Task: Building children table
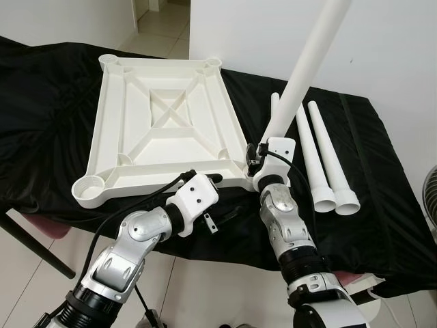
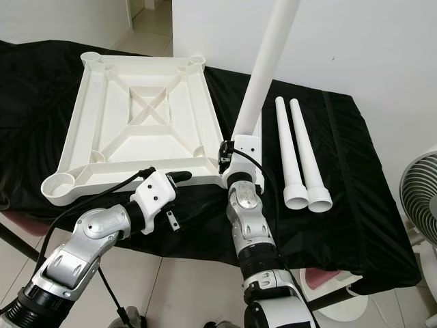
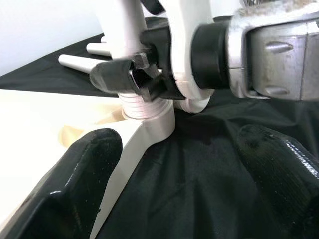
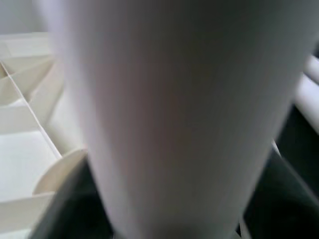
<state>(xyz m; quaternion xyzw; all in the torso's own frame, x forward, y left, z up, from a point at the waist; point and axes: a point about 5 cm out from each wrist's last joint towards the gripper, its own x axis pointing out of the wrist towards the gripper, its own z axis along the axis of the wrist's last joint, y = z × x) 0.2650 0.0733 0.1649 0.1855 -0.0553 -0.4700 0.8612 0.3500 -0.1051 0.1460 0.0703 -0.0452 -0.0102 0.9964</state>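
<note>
The white tabletop (image 1: 109, 130) lies upside down on the black cloth. A long white leg (image 1: 307, 61) stands tilted in its near right corner socket (image 3: 149, 130), threaded end (image 3: 141, 105) at the socket mouth. My right gripper (image 1: 256, 156) is shut on the leg's base; the leg (image 4: 174, 119) looms close in the right wrist view. My left gripper (image 1: 205, 178) hovers at the tabletop's front edge, just left of that corner. It is open, and its fingers (image 3: 75, 189) have only cloth between them.
Two loose white legs (image 1: 324, 160) lie side by side on the cloth to the right, and a third leg (image 1: 275, 104) pokes out behind the held one. A fan (image 2: 418, 198) stands at the far right. The cloth table's front edge runs just below my arms.
</note>
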